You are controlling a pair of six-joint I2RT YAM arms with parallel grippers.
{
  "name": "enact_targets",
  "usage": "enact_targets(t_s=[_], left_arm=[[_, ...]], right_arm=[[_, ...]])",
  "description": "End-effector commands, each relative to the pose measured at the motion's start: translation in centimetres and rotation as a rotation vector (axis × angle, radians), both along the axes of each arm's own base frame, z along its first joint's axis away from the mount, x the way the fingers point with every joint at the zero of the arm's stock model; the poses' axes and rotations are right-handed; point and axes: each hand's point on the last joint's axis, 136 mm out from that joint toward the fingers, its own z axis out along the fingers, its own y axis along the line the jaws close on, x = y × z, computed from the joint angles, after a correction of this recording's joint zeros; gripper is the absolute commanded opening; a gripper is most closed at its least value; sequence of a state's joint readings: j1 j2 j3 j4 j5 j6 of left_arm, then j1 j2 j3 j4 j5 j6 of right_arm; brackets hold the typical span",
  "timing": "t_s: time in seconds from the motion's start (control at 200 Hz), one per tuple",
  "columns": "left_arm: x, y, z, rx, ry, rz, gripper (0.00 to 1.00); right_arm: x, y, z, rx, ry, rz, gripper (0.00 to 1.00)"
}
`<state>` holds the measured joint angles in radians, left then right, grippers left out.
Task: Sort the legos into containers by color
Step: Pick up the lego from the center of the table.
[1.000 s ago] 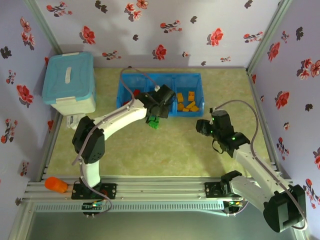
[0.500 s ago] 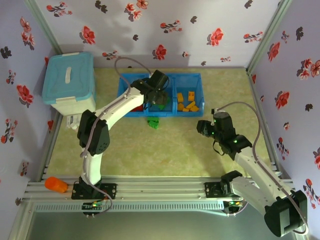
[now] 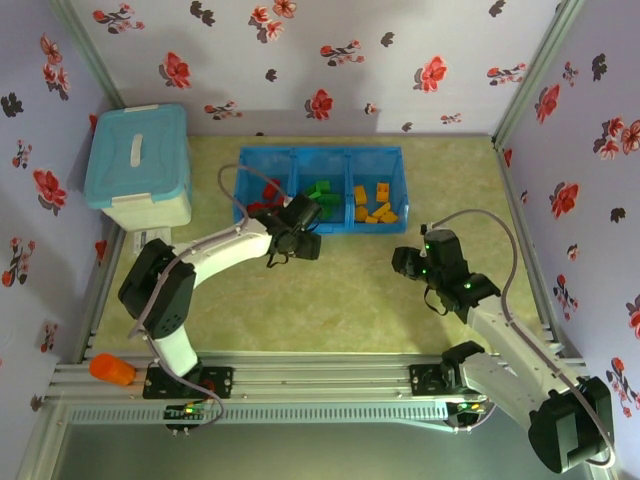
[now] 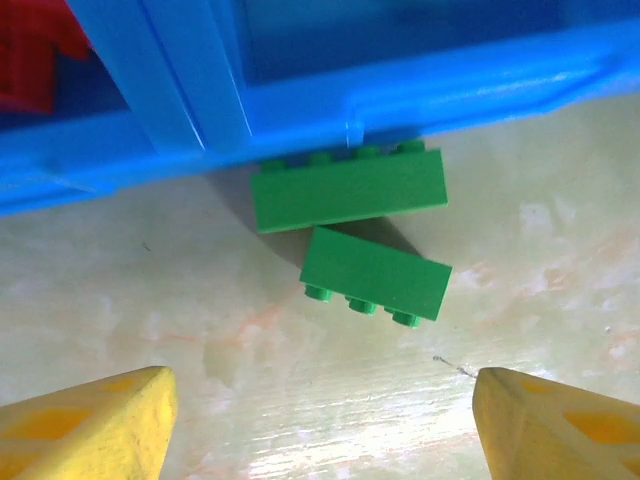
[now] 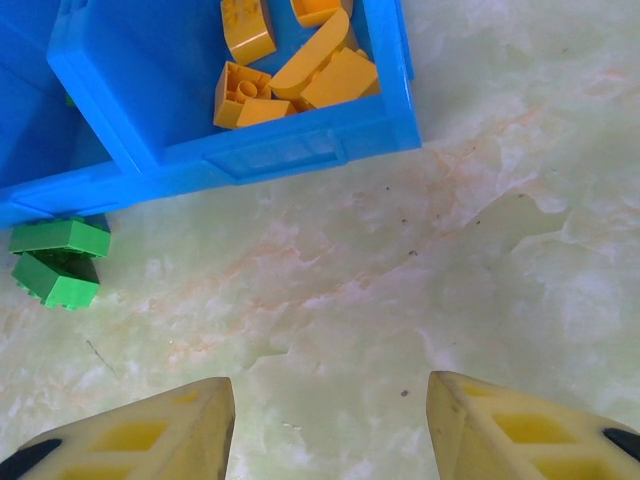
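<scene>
The marbled cream-green table (image 3: 350, 300) takes up the middle of the top view, with a pale blue lidded box (image 3: 138, 160) at its upper left. Right of the box lies the translucent blue tray (image 3: 320, 151), a long rectangle split by dividers into three oblong compartments. The left gripper (image 4: 320, 425) sits at the tray's near wall, below the middle compartment. Its yellow fingers are in the bottom corners of its wrist view, spread wide with nothing between them. The right gripper (image 5: 330, 430) hovers over bare table at centre right of the top view, its jaws less wide apart and empty.

Red bricks (image 3: 265, 190) lie in the left compartment, a small green heap (image 3: 320, 190) in the middle one, and orange-yellow bricks (image 5: 300, 70), some with rounded tops, in the right one. Two green bricks lie on the table outside the tray. The upper brick (image 4: 348, 188) rests against the tray's outer wall, its four studs facing the wall. The lower brick (image 4: 376, 273) lies tilted just below it, meeting it at a corner, its studs facing the bottom of the frame.
</scene>
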<state>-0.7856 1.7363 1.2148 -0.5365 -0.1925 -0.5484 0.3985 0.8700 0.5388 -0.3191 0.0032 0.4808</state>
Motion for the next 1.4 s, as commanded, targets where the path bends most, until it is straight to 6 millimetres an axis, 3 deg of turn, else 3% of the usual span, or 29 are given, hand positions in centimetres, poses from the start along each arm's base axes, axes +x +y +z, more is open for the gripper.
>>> enact_targets(t_s=[0.0, 0.27, 0.895, 1.13, 1.395], left_arm=[[0.7, -1.9, 0.0, -0.092, -0.019, -0.002, 0.78], [1.6, -2.4, -2.7, -0.024, 0.018, -0.037, 0.78], [2.7, -2.5, -4.2, 0.03, 0.047, -0.06, 0.75], [2.3, -2.6, -4.9, 0.037, 0.055, -0.068, 0.66], [1.9, -2.9, -3.8, 0.037, 0.045, -0.071, 0.45]], right_arm=[[0.0, 0.5, -0.2, 0.03, 0.001, 0.004, 0.53], [-0.4, 0.1, -0.6, 0.015, 0.009, 0.001, 0.53], [-0.6, 0.0, -1.0, 0.015, 0.014, -0.004, 0.53], [-0.7, 0.0, -1.1, 0.017, 0.015, -0.007, 0.53], [-0.9, -0.2, -1.1, 0.018, 0.014, -0.011, 0.53]])
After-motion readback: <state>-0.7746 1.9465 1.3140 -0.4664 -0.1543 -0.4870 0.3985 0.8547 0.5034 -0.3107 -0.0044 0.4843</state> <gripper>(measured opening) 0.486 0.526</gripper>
